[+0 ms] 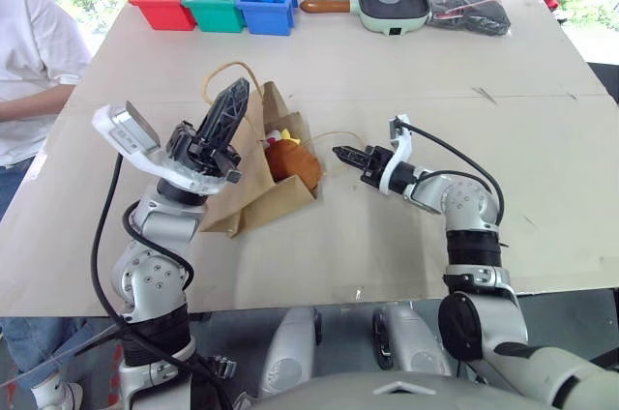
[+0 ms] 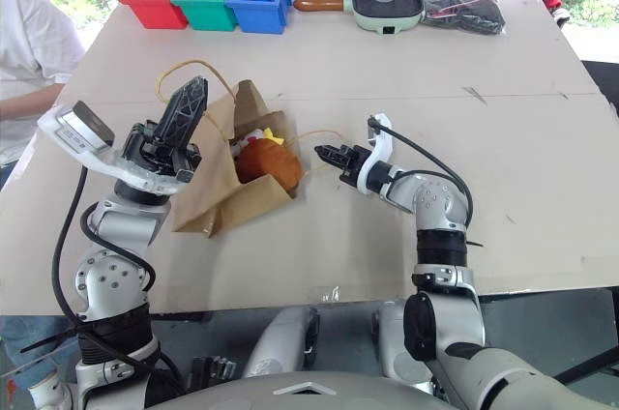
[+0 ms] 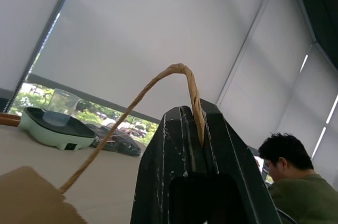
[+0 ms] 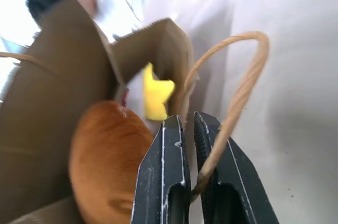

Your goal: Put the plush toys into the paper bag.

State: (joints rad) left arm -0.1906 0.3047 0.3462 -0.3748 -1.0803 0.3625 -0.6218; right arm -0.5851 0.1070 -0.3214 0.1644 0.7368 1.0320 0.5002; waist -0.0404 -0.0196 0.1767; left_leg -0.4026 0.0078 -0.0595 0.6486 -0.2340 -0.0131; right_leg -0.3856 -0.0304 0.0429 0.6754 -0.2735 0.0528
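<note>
Here the paper bag (image 1: 253, 186), creased tan kraft with twisted cord handles, lies on its side near the middle of the pale worktop (image 1: 387, 81), its mouth open. Inside sits a round, fuzzy orange-brown plush toy (image 1: 293, 162), with a white and yellow plush toy (image 1: 281, 136) just behind it. The left pincer (image 1: 232, 108) is clenched on one handle loop (image 3: 179, 71). The right pincer (image 1: 340, 152) is clenched on the other handle loop (image 4: 240, 97).

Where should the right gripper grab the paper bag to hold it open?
By its free twisted handle loop on the robot's right side, coming in level from the right: the loop stands clear of the bag wall. The right gripper is already shut on it.
</note>
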